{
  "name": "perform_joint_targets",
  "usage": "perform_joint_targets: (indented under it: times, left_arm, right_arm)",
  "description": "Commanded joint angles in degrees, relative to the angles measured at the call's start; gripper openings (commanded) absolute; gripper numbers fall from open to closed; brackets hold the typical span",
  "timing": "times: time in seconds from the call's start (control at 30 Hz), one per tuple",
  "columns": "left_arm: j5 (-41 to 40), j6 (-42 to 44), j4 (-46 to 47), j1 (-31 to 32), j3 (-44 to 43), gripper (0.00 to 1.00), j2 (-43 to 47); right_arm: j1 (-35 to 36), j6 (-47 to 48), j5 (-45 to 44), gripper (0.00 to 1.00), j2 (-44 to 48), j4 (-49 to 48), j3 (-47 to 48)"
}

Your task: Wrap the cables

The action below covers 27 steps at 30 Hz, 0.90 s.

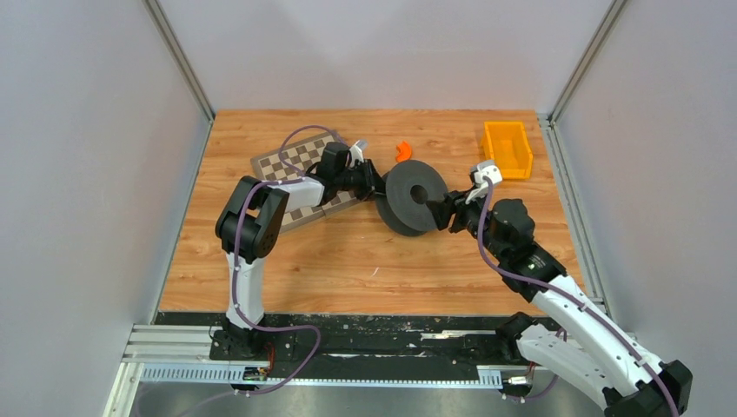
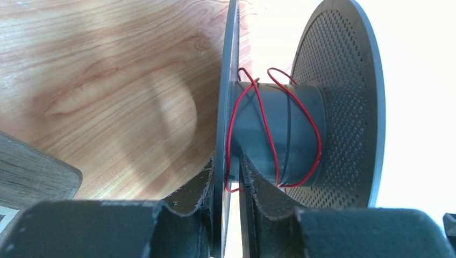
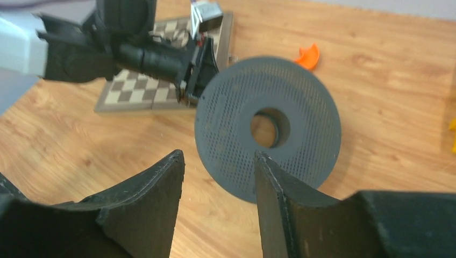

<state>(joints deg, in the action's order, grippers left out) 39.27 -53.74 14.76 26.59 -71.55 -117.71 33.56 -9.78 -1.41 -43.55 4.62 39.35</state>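
A dark grey perforated spool (image 1: 404, 208) is held tilted at mid table. My left gripper (image 1: 375, 185) is shut on the rim of its left flange (image 2: 226, 107); in the left wrist view the gripper (image 2: 228, 172) pinches that thin disc edge-on. The cable, a thin red wire (image 2: 320, 141), lies in a few loose turns round the spool's hub (image 2: 301, 134), with one short end by my fingers. My right gripper (image 1: 448, 211) is open and empty just right of the spool; in its wrist view the gripper (image 3: 219, 161) faces the right flange (image 3: 231, 118) without touching it.
An open chessboard (image 1: 291, 161) lies under the left arm at the back left. An orange bin (image 1: 507, 148) stands at the back right. A small orange piece (image 1: 403, 151) lies behind the spool. Grey walls close in the table on three sides.
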Motion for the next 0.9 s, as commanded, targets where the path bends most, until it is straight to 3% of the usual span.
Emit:
perform_joint_targets:
  times: [0.0,0.3,0.6,0.87]
  left_arm:
    - [0.6,4.4,-1.9,0.2,-2.3,0.26,1.8]
    - [-1.2,6.2,-5.2,-1.7,-0.1,0.31,4.7]
    - [-8.5,14.0,-18.8,-1.5,-5.4,0.35,6.2]
    - [-11.6,15.7,-22.1,1.1,-10.7,0.28,2.0]
  right_arm:
    - [-0.1,0.6,2.6,0.50,-0.4,-4.1,-0.4]
    - [-0.1,0.3,4.0,0.51,0.3,-4.1,-0.5]
    - [-0.1,0.3,3.7,0.52,1.7,-4.0,-1.0]
    - [-0.1,0.8,3.7,0.53,2.1,-4.0,-1.3]
